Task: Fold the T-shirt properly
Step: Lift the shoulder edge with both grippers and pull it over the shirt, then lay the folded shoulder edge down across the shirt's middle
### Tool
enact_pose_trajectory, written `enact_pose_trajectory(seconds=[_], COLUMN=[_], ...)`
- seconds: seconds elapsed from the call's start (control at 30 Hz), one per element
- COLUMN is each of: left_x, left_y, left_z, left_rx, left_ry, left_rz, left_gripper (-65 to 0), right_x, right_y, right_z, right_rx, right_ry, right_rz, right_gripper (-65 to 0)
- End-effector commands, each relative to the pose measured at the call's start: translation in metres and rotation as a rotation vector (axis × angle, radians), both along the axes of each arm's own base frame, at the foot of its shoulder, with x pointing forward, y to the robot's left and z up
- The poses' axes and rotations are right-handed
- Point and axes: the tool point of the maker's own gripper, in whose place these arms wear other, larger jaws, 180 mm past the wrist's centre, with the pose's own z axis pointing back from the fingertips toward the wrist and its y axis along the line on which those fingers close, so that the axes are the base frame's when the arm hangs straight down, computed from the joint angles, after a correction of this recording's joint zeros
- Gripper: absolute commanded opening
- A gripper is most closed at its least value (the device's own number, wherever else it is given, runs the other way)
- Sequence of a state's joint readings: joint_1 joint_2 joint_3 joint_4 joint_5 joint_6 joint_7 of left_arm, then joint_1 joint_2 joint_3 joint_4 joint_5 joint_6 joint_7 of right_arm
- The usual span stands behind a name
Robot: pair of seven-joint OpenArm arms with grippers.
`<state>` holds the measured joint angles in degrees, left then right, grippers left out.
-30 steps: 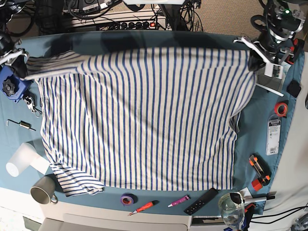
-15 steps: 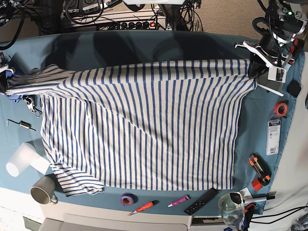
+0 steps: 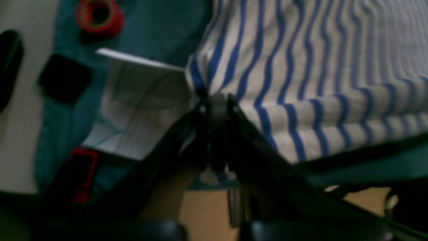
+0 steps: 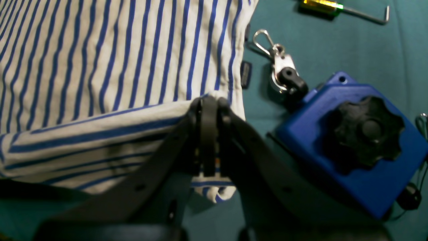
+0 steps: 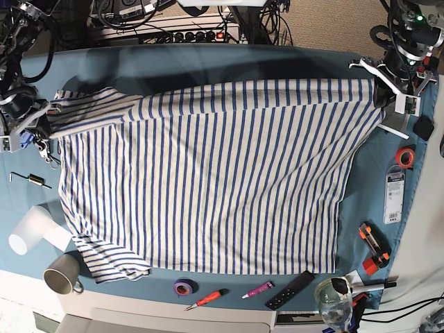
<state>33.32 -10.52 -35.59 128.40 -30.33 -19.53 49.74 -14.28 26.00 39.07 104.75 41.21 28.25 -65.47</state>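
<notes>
Across the teal table cloth (image 5: 208, 66) the T-shirt (image 5: 208, 180) lies spread wide, far edge lifted and stretched between both arms; left gripper (image 3: 217, 100) is clamped tight on one corner, right gripper (image 4: 209, 102) pinches the opposite sleeve edge, blue block (image 4: 351, 140) just beside it

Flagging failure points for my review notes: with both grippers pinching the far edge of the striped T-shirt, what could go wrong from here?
1. The left gripper and right gripper each pinch only a small bit of the T-shirt; a tug could pull it free.
2. Dragged cloth may snag the blue clamp block or carabiner beside the right gripper.
3. The near hem lies by the purple tape roll and mug, and could sweep them.
</notes>
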Motion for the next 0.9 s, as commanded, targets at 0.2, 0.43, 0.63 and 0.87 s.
enact_pose_trajectory(seconds=[0.2, 0.43, 0.63, 0.87], left_x=[0.021, 0.048, 0.072, 0.093], left_y=[-0.008, -0.022, -0.015, 0.004], left_z=[0.020, 0.006, 0.009, 0.012], left_rx=[0.008, -0.015, 0.038, 0.072], left_ry=[-0.110, -0.114, -0.146, -0.164], left_rz=[-0.036, -0.089, -0.098, -0.097], left_gripper=[-65.0, -65.0, -65.0, -65.0], right_x=[0.026, 0.029, 0.031, 0.036], right_y=[0.002, -0.005, -0.010, -0.027], right_z=[0.020, 0.020, 0.024, 0.034], right_rx=[0.006, -0.043, -0.079, -0.132], right_ry=[-0.120, -0.124, -0.140, -0.166], right_rz=[-0.043, -0.065, -0.077, -0.153], right_gripper=[-65.0, -65.0, -65.0, -65.0])
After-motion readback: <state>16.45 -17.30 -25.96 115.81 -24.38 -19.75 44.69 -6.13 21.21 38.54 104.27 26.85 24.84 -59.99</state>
